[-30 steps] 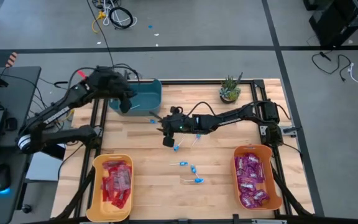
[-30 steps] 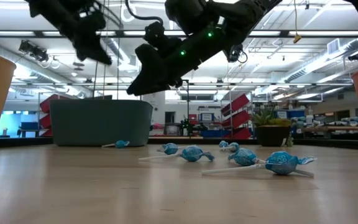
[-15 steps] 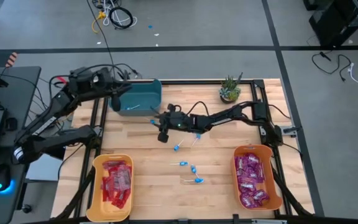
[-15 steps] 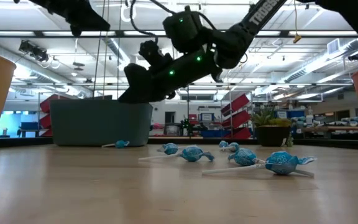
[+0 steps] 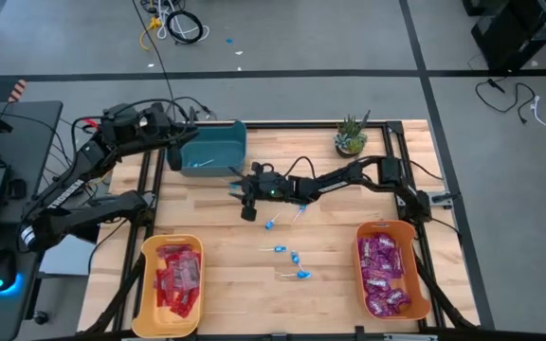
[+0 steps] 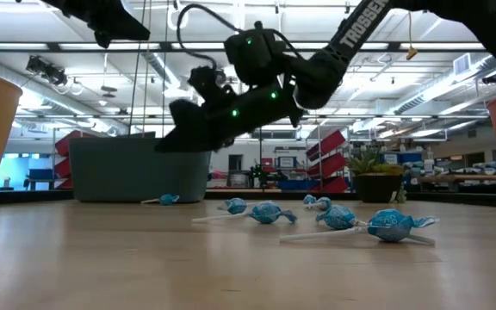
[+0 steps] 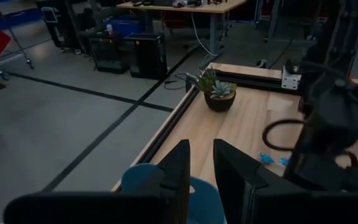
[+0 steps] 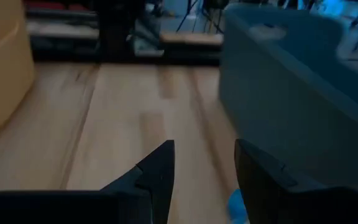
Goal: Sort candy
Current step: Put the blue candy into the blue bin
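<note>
Since a second ago the right pincer (image 5: 247, 192) has been kept almost in place over the mid-tabletop near the teal bin (image 5: 214, 152), while the left pincer (image 5: 180, 152) has been drawn back from over the bin to its outer edge.

Blue lollipops are being left loose on the tabletop (image 5: 330, 275): one (image 5: 234, 184) is lying just beside the bin's near corner, close under the right pincer, two more are lying a little nearer the front, and three more (image 5: 294, 258) are scattered toward the middle front. In the low view they are seen lying flat on their sides (image 6: 265, 213). One white stick is showing inside the teal bin. Red packets (image 5: 176, 277) are being held in the yellow bin (image 5: 147, 284) at the front left, and purple packets (image 5: 383, 272) in the orange bin (image 5: 417, 275) at the front right.

The right pincer's fingers (image 8: 157, 168) are being held apart with nothing between them, pointed past the bin along its near side, a lollipop (image 8: 236, 204) showing just beside one finger. The left pincer's fingers (image 7: 178, 171) are being held narrowly apart, empty, above the bin's rim.

A potted plant (image 5: 351, 135) is standing at the tabletop's far edge.
</note>
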